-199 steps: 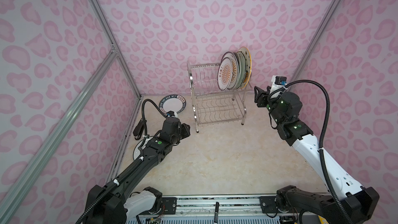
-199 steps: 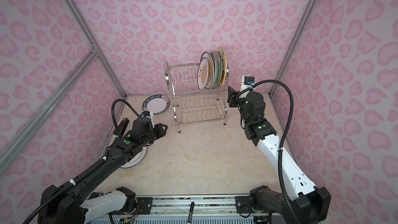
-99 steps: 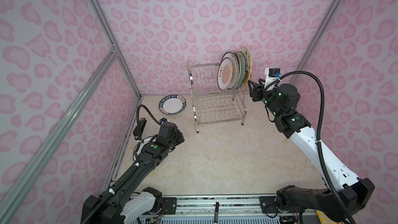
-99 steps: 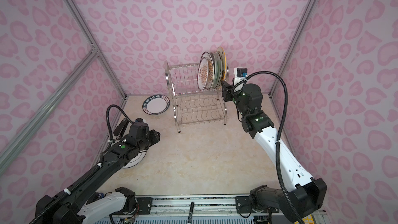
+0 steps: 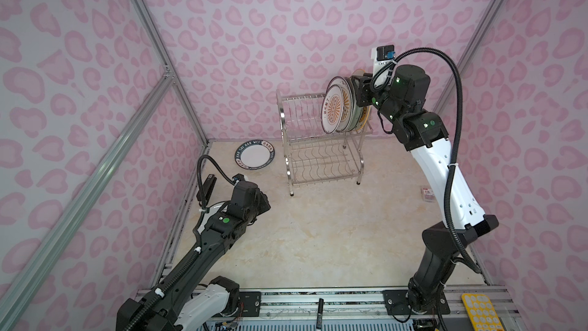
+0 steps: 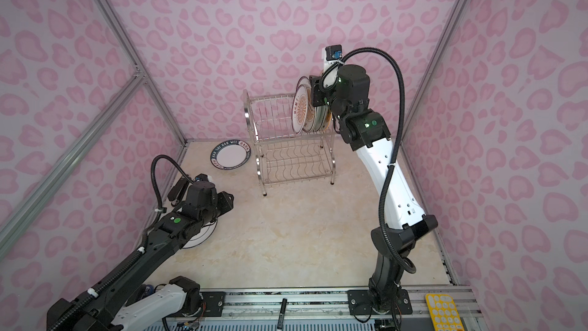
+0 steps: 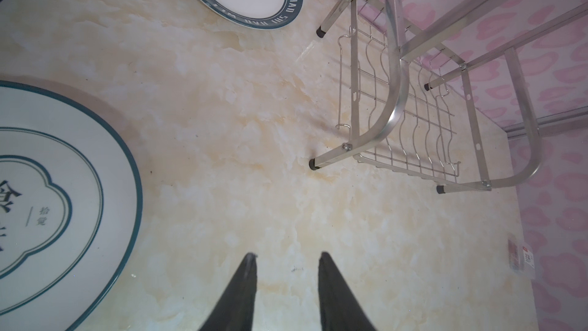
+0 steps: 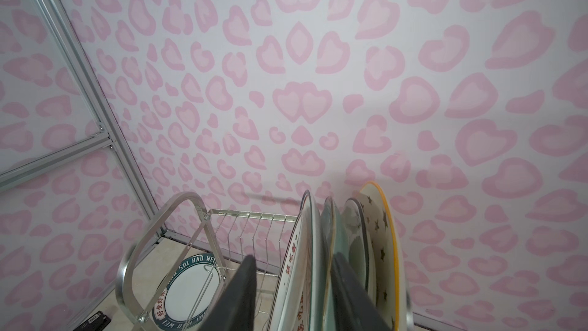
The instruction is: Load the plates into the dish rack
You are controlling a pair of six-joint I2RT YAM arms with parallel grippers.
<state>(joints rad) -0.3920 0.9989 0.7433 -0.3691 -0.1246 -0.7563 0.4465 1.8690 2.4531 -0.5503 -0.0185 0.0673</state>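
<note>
Several racked plates (image 8: 378, 230), R claw (image 8: 294, 256) astride front ones — grip unclear, L claw (image 7: 287, 253) spread.

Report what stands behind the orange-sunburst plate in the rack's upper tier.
Behind the orange-sunburst plate stand four more on edge: a larger patterned plate, a pale teal plate, a dark-rimmed plate, then a star plate with an orange rim. Their faces are mostly covered by one another.

right tool (image 8: 294, 256) reached racked plates (image 5: 337, 109), left tool (image 7: 287, 254) retracted
</note>
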